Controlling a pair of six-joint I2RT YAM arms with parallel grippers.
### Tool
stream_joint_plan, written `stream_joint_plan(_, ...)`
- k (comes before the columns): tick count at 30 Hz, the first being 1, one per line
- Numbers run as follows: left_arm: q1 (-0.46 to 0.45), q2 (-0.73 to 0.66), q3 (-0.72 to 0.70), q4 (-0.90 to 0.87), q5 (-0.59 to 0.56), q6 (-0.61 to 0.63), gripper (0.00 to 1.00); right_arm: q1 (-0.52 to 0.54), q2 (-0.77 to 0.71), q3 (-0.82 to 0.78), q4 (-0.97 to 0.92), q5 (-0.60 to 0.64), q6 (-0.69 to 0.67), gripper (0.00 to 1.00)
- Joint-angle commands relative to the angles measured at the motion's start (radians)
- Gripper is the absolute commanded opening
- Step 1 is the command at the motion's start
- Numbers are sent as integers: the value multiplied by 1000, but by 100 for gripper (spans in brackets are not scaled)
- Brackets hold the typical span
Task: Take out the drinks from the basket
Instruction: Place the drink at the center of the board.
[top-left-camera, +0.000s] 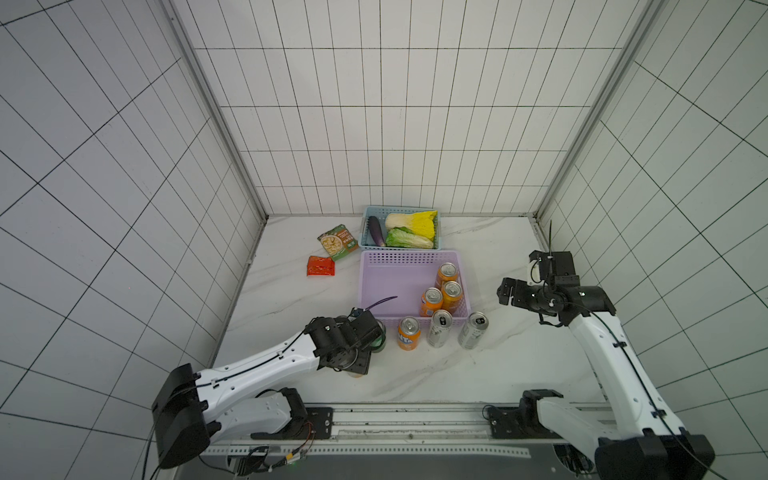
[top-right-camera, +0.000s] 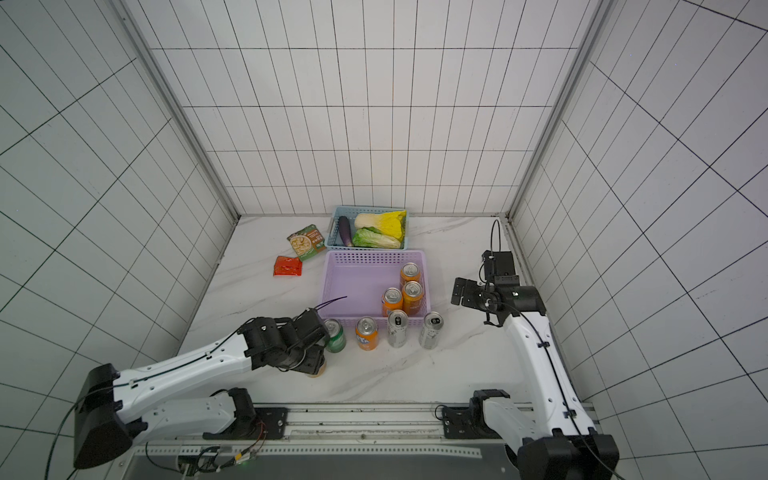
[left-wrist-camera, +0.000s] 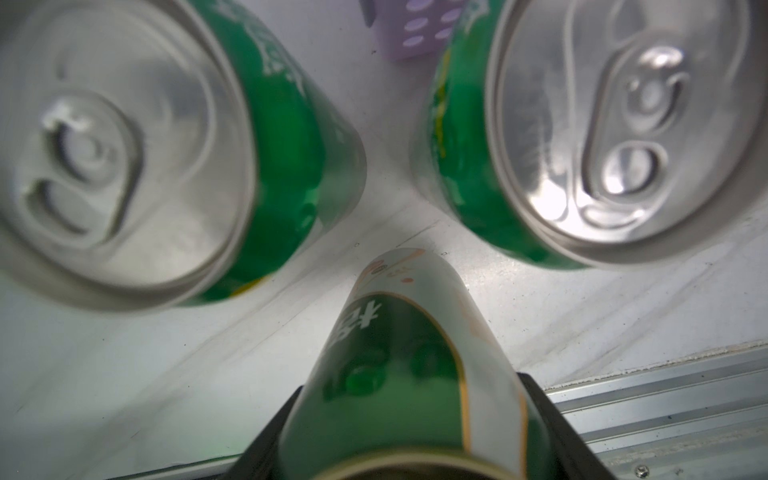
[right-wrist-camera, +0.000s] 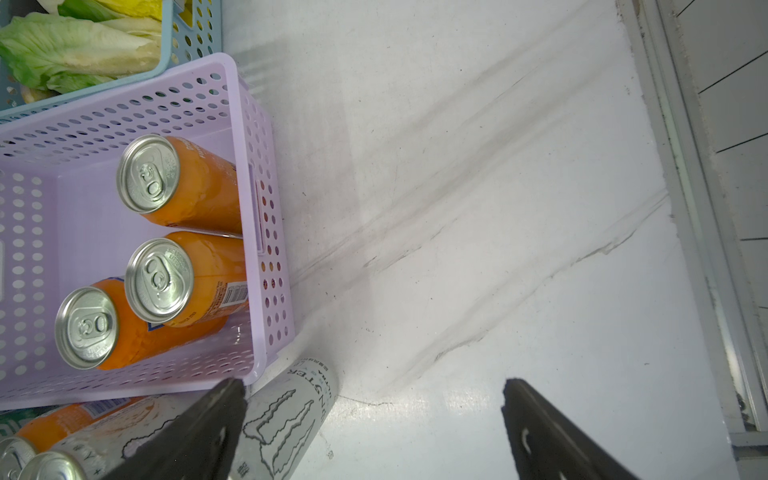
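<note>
Only the left wrist view shows the left gripper (left-wrist-camera: 411, 390) clamping the dark green can (left-wrist-camera: 399, 345), nearly hidden under its low arm from above. Right gripper (right-wrist-camera: 374, 388) gapes empty beside the basket (right-wrist-camera: 271, 266).

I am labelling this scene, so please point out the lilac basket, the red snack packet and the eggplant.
lilac basket (top-left-camera: 409, 258): in a top view, on its far perforated wall.
red snack packet (top-left-camera: 321, 266): in a top view, on its middle.
eggplant (top-left-camera: 376, 231): in a top view, on its middle.

marble tabletop (top-left-camera: 478, 374) | holds: lilac basket (top-left-camera: 409, 257); blue basket (top-left-camera: 365, 232); green packet (top-left-camera: 338, 242); red packet (top-left-camera: 320, 266); row of cans (top-left-camera: 409, 333)
</note>
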Motion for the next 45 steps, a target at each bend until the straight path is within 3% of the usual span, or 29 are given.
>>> stream_joint_plan(1, -11, 0, -13, 82, -29, -36, 60, -9, 8, -2, 1, 12, -11, 99)
stream_joint_plan(16, -24, 8, -25, 96, -36, -46, 73, -10, 8, -2, 1, 12, -11, 100)
stream_joint_plan(24, -24, -25, 37, 35, -36, -25, 80, -10, 8, -1, 1, 10, -11, 99)
stream_joint_plan(36, -23, -47, 299, -81, -124, 136, 86, -11, 13, 7, 1, 4, -13, 100)
stream_joint_plan(45, 15, 143, 535, -68, -103, 338, 88, -11, 10, 4, 1, 4, -12, 100)
